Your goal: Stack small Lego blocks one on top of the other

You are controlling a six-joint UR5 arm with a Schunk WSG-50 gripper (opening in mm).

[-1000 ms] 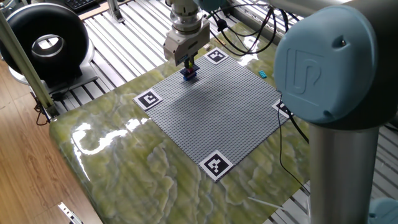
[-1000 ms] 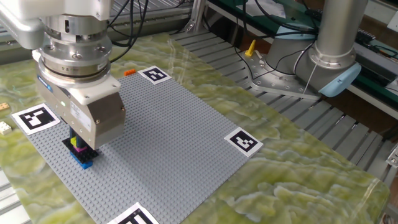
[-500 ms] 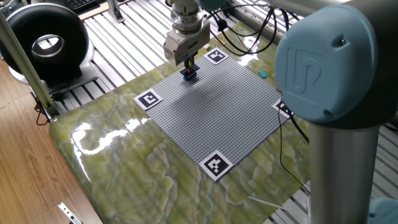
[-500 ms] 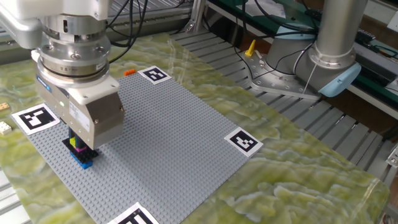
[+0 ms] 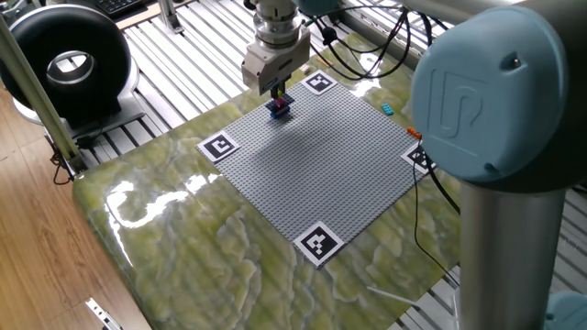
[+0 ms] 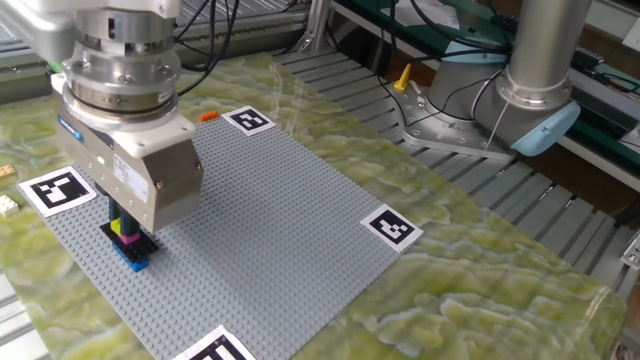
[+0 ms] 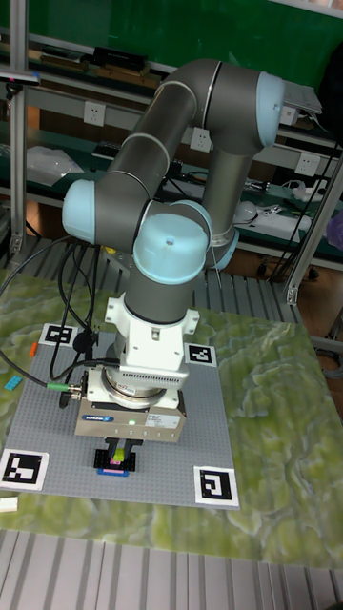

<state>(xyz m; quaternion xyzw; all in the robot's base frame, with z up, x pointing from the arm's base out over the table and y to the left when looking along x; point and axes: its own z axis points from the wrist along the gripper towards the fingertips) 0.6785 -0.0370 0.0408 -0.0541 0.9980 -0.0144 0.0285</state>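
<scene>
Marbled green table (image 5: 183, 247) carrying a large grey baseplate (image 5: 321, 165) with black-and-white marker tags (image 5: 318, 242) at its corners. UR5 arm (image 7: 181, 143) bent over the plate's edge, wrist pointing straight down.

Gripper (image 6: 128, 218) directly above a small stack of Lego blocks (image 6: 128, 243), black fingers (image 6: 118, 214) reaching down to the top of the stack. Stack seated on the baseplate near one edge, between two corner tags: dark blue brick (image 6: 135, 262) at the bottom, a black layer over it, a magenta brick (image 6: 126, 237) over that, with a yellow-green brick on top. Same stack in the tall view as a low dark base with magenta brick (image 7: 115, 469) centred just under the gripper body.

Jaws narrow, set close about the top of the stack; whether touching the yellow-green brick or just clear of it, cannot tell, since the gripper housing hides the tips.

Loose bricks off the plate, well apart from the stack: cyan (image 5: 389, 109), orange (image 6: 208, 116), tan (image 6: 8, 204).
</scene>
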